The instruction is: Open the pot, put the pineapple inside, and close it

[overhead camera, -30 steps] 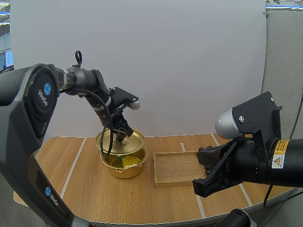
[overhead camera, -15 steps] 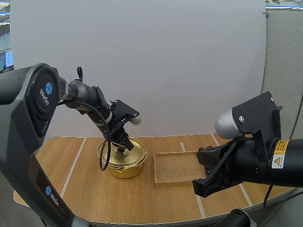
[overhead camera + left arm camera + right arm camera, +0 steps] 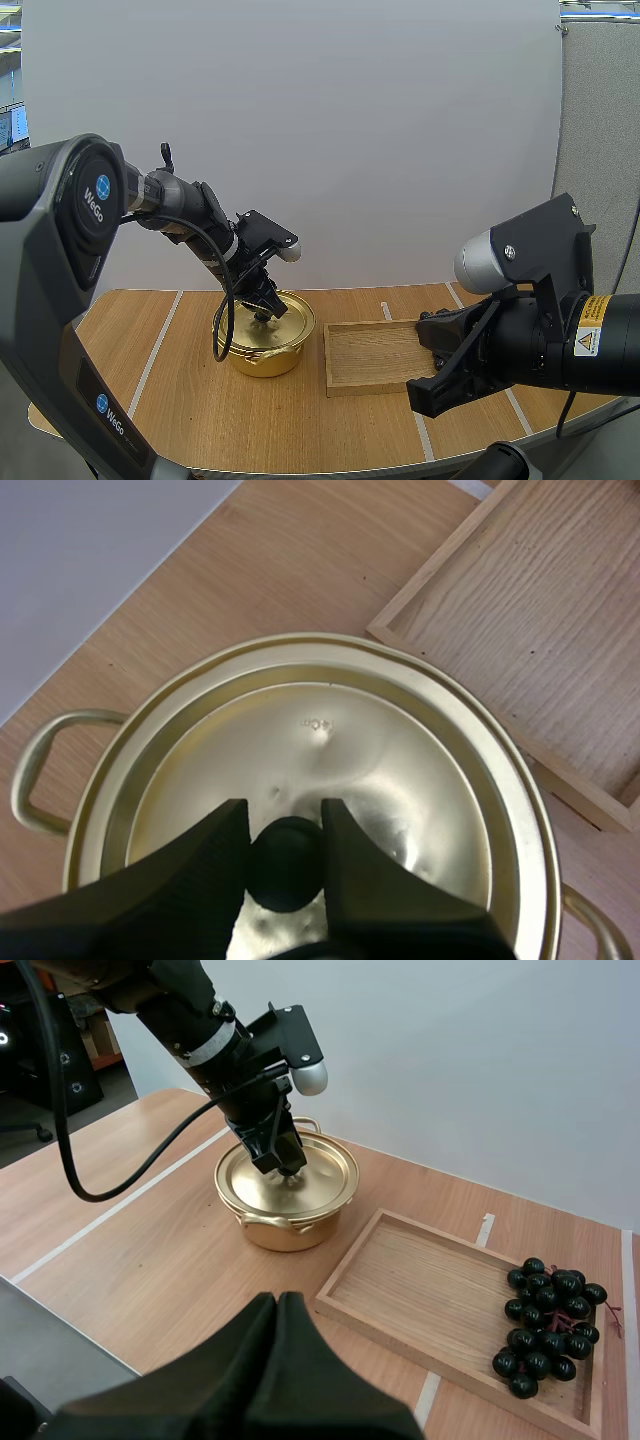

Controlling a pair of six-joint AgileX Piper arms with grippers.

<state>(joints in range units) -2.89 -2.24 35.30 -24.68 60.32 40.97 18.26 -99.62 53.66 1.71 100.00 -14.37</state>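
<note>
High view: my left gripper (image 3: 264, 308) sits on the lid (image 3: 288, 320), which rests flat on the gold pot (image 3: 262, 358) just beside the wooden tray (image 3: 365, 358). Left wrist view: the fingers (image 3: 190, 880) pinch the lid's black knob (image 3: 285, 865) between their tips. Right wrist view: my right gripper (image 3: 279, 1305) is closed on nothing, one dark wedge, well apart from the pot; grapes (image 3: 548, 1325) lie in the tray's end away from it.

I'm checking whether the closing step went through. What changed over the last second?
The left gripper, pinching the black knob, lowered the round golden lid from a tilt above the open golden pot onto its rim, covering the yellow piece inside. It still holds the knob. The shut right gripper and the wooden tray stayed put.
</note>
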